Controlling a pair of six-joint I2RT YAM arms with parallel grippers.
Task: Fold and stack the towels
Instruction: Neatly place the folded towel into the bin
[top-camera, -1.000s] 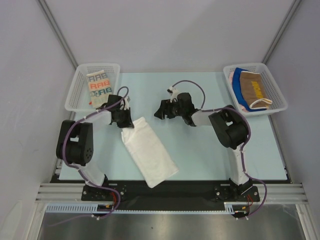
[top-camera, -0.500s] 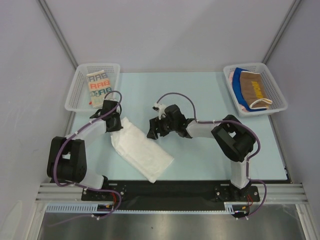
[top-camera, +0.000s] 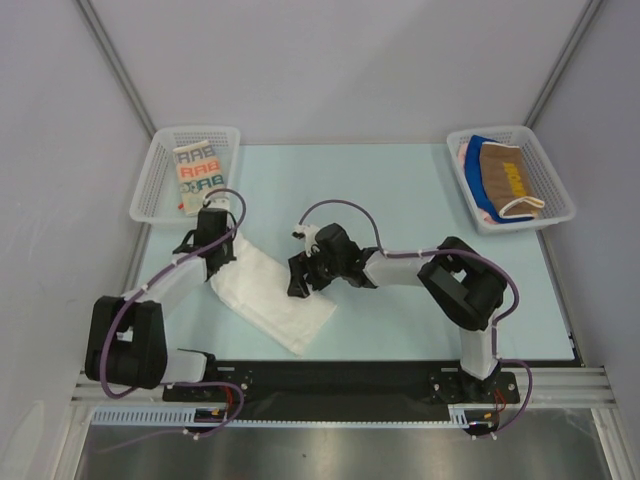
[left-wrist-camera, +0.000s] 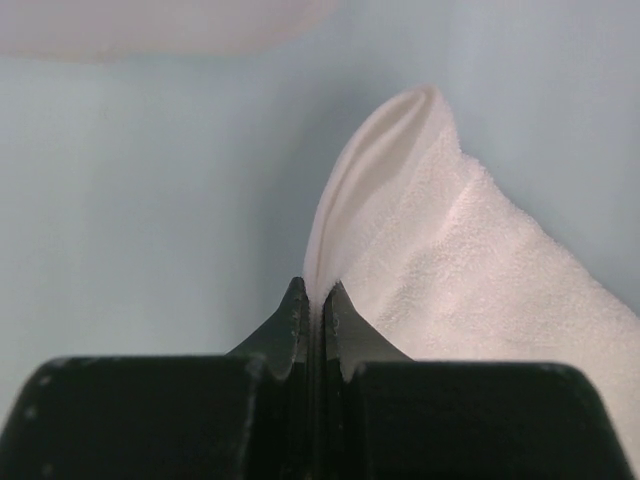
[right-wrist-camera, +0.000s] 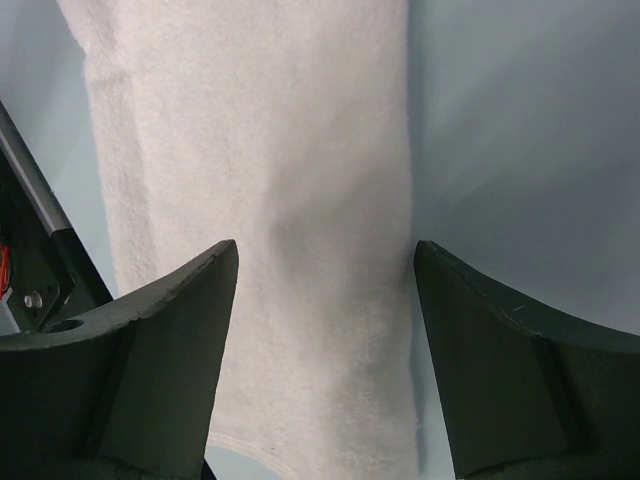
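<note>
The white towel (top-camera: 268, 296) lies folded into a long strip on the worktop (top-camera: 420, 190), just on the near side of the left mesh basket (top-camera: 146, 196), slanting away from it toward the arms' bases. The corner nearest that basket is pinched in the left gripper (left-wrist-camera: 320, 296), jaws together on a thin doubled edge (only the very rim of the cloth sits between them). The right gripper (right-wrist-camera: 325, 255) hovers over the strip's middle, farther from the basket. Its jaws are wide apart and span only part of the width; I cannot tell whether they touch it.

The weakest point looks to be that shallow pinch. A pull or lift by the left arm could slip the edge free and let the layers fall open. Closing the right jaws from so wide would probably bunch the strip across its width and crease the fold. Dragging toward the basket might snag its rim or disturb the lettered towel (top-camera: 197, 170) folded inside.
</note>
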